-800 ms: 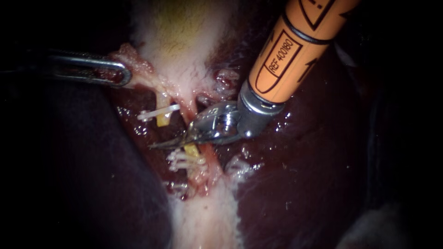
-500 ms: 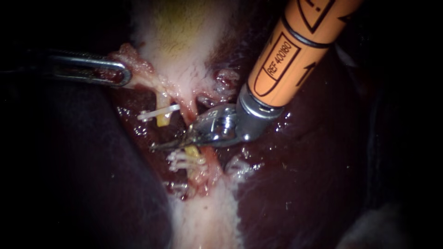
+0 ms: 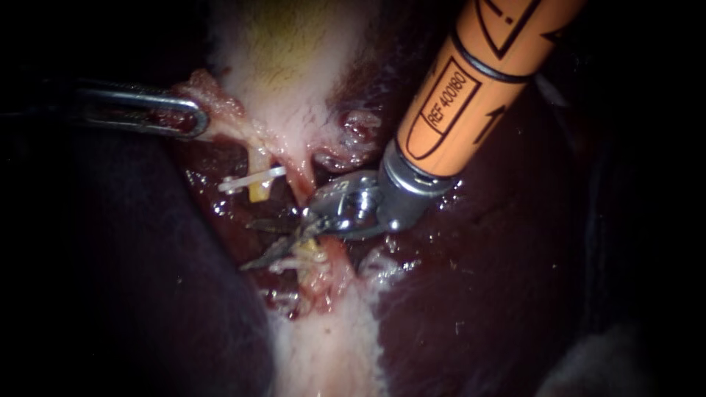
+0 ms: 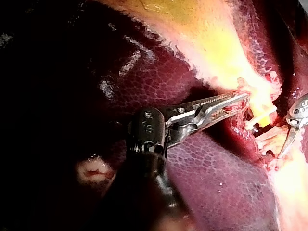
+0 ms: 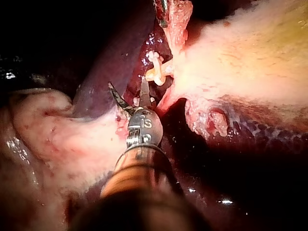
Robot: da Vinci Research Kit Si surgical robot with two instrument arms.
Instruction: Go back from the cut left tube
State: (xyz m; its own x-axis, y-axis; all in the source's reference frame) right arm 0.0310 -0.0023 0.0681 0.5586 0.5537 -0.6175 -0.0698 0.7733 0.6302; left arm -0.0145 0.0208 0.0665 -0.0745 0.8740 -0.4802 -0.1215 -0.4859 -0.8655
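Right tool (image 3: 248,244): blades parted with a narrow gap, gripping nothing.
Cut left tube (image 3: 259,192): yellow stump bearing a clip (image 3: 250,180), just beside the upper blade.
Left tool (image 3: 197,119): clamped on pink tissue (image 3: 215,97).

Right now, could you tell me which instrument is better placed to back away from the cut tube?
Right. The right instrument has open blades at the cut tube, holding nothing, so it can likely withdraw freely. The left instrument is shut on tissue farther off and should probably hold.
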